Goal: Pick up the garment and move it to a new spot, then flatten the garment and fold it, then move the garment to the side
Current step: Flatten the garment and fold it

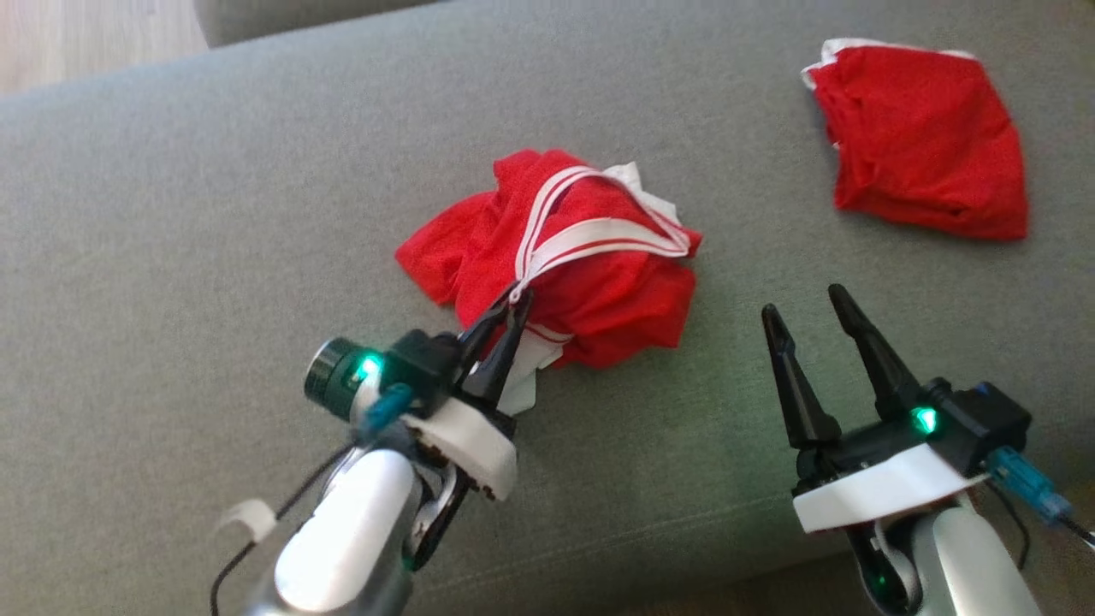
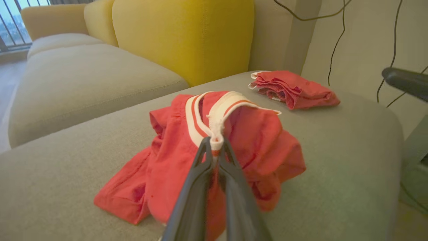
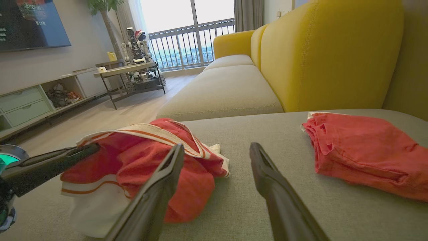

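Lying on the seat: a crumpled red fabric garment [image 1: 599, 299] sits in a loose heap near the middle of a broad grey woven seat cushion [image 1: 214, 214], with one flap spread flat toward the robot's left.
Garment trim: a white ribbed band with a thin red stripe [image 1: 607, 233] arcs over the top of the heap and runs down its near side. In the left wrist view the band [image 2: 234, 100] stands up in a loop.
Left gripper: the left gripper [image 1: 517, 301], two long dark fingers on a pale wrist, is pressed closed on the near end of that white band. In its own wrist view the gripper [image 2: 215, 147] has the trim bunched between its tips.
Right gripper: the right gripper [image 1: 806, 304] has its fingers spread wide and empty. It is to the right of the heap and apart from it, tips pointing up the cushion. In its own wrist view the gripper [image 3: 217, 147] frames the edge of the heap and bare grey fabric.
Neighbour: a second red cloth, folded flat with a white edge [image 1: 924, 145], lies well apart from the heap, at the far right of the same cushion.
Behind: a mustard-yellow padded backrest [image 3: 327, 53] rises past the cushion, and a beige sofa seat [image 3: 220, 90] stretches on beside it.
Farther off: a pale wooden floor [image 3: 110, 117] leads to a balcony railing [image 3: 187, 43] behind glass.
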Motion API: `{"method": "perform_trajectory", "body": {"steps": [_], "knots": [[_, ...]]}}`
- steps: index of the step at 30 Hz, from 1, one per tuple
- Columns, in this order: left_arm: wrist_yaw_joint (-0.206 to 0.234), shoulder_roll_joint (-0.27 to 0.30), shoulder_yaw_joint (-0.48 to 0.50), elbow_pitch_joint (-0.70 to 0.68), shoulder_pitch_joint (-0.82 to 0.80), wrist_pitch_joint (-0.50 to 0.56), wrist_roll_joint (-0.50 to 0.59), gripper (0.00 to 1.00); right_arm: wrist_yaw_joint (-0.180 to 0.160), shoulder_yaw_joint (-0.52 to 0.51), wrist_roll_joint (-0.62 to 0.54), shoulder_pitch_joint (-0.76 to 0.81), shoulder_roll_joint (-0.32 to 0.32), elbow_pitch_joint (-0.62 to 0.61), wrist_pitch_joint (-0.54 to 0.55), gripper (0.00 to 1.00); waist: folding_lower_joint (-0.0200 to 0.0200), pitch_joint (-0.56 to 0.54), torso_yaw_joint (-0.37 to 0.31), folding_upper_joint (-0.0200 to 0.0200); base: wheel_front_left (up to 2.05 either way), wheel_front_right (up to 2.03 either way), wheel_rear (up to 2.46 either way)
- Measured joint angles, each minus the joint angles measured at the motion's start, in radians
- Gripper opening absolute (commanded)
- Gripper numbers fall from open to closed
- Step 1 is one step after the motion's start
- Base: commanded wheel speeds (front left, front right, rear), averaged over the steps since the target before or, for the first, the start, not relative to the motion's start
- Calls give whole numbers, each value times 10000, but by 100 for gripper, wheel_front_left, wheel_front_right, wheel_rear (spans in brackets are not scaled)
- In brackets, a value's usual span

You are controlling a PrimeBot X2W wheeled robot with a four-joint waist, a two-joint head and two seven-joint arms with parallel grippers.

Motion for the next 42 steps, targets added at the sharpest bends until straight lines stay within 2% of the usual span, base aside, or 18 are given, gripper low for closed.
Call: {"method": "perform_trajectory", "body": {"steps": [3, 5, 6, 10, 13, 16, 20, 22, 24, 28, 31, 34, 39, 42], "knots": [[-456, -38, 48, 10, 131, 238, -991, 0, 0, 38, 69, 26, 0, 29, 0, 100, -1, -338, -126, 0, 0, 0, 0], [-621, -77, -69, -182, 86, 869, -1793, 0, 0, 54, 105, 118, 0, 71, 0, 100, -1, -572, -234, 0, 0, 0, 0], [-621, -77, -69, -182, 86, 869, -1793, 0, 0, 54, 105, 118, 0, 71, 0, 100, -1, -572, -234, 0, 0, 0, 0], [-696, -132, -192, -1049, -483, 2725, -3891, 0, 0, 117, 295, 457, -2, 188, 0, 100, -1, -1005, -537, 0, 0, 0, 0], [-650, -190, 96, -1760, -1417, 4201, -5751, 0, 0, 171, 393, 557, -2, 194, 0, 100, -1, -1263, -856, 0, 0, 0, 0], [173, -230, 339, -2477, -2441, 5162, -7476, 0, 0, 173, 487, 593, -2, 198, 0, 100, -1, -1462, -1205, 0, 0, 0, 0], [1622, -314, 533, -2932, -3851, 5221, -9070, 0, 0, 123, 656, 596, -4, 198, 0, 100, -1, -1693, -1637, 0, 0, 0, 0], [2127, -341, 564, -2863, -4551, 4951, -9216, 0, 0, 96, 717, 600, -4, 198, 0, 100, -1, -1796, -1804, 0, 0, 0, 0], [2416, -399, 579, -2566, -5107, 4686, -9072, 0, 0, 71, 719, 602, -4, 192, 0, 100, -1, -1869, -1923, 0, 0, 0, 0], [2612, -435, 546, -1912, -4867, 4426, -9072, 0, 0, 31, 826, 615, -4, 167, 0, 100, -1, -1836, -2052, 0, 0, 0, 0], [2366, -428, 226, -1638, -3405, 3916, -9440, 0, 0, 8, 907, 614, -4, 157, 0, 100, 0, -1661, -2057, 0, 0, 0, 0], [2000, -364, -562, -1237, -1649, 3262, -9649, 0, 0, 35, 907, 602, -4, 150, 0, 100, -1, -1367, -2020, 0, 0, 0, 0], [1515, -151, -1850, -144, -374, 2146, -8418, 0, 0, -8, 888, 491, -2, 13, 0, 100, 1, -681, -1861, 0, 0, 0, 0], [1365, 157, -2057, 109, -231, 1356, -7839, 0, 0, -244, 836, 332, -2, -25, 0, 100, 3, -368, -1627, 0, 0, 0, 0]]}}
